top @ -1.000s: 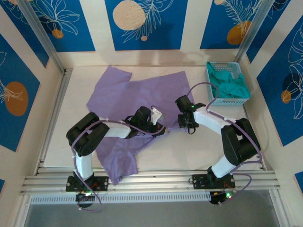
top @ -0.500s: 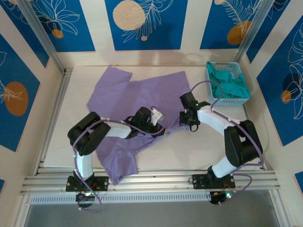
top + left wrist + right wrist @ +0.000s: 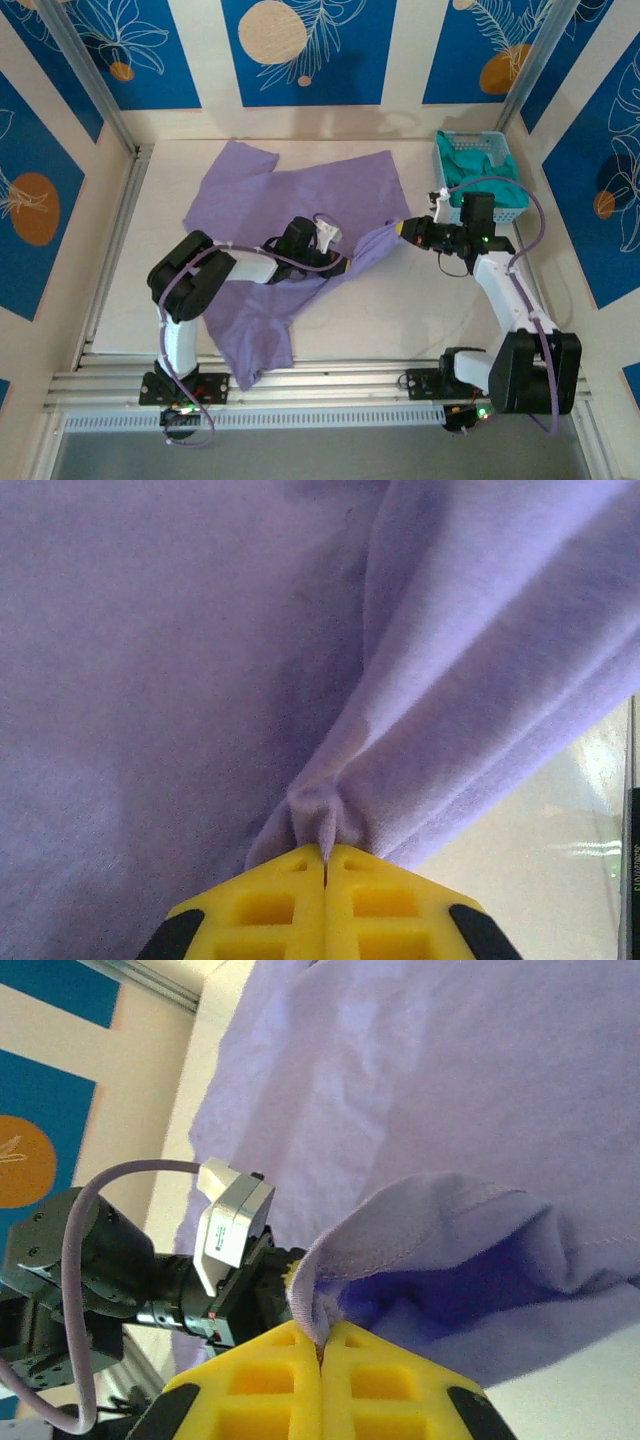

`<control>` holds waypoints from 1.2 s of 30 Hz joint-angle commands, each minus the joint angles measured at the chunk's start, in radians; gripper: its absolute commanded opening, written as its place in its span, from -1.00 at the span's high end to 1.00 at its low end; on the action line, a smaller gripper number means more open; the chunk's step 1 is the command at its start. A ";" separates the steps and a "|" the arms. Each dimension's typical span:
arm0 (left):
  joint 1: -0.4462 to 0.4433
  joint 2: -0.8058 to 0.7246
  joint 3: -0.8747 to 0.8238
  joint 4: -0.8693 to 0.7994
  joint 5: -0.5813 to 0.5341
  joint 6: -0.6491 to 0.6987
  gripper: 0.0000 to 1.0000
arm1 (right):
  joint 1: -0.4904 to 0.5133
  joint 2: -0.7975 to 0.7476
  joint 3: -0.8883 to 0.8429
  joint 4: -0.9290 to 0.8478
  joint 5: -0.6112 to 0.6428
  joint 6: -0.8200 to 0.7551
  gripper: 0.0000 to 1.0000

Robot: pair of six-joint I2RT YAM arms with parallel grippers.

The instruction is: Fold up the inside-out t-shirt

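T-shirt (image 3: 262,205): lavender, spread on the surface (image 3: 420,310), left of centre.
Left claw (image 3: 324,855): pinched tight on a bunched fold of the shirt.
Right claw (image 3: 320,1345): clamped on a stitched hem edge; cloth stretches between both claws.

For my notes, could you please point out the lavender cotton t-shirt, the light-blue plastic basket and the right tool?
Lavender cotton t-shirt (image 3: 290,195), top view, flat middle.
Light-blue plastic basket (image 3: 510,212), top view, near wall.
Right tool (image 3: 322,1343), right wrist view, between fingertips.
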 commanded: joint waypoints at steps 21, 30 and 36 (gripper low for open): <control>0.006 -0.002 0.005 -0.044 0.021 0.030 1.00 | 0.115 0.249 0.125 -0.225 0.625 0.011 0.36; 0.008 0.003 0.008 -0.041 0.024 0.027 1.00 | 0.215 0.272 0.148 -0.276 0.790 -0.004 0.16; 0.007 0.004 0.003 -0.033 0.027 0.024 1.00 | 0.244 0.286 0.153 -0.306 0.846 0.006 0.33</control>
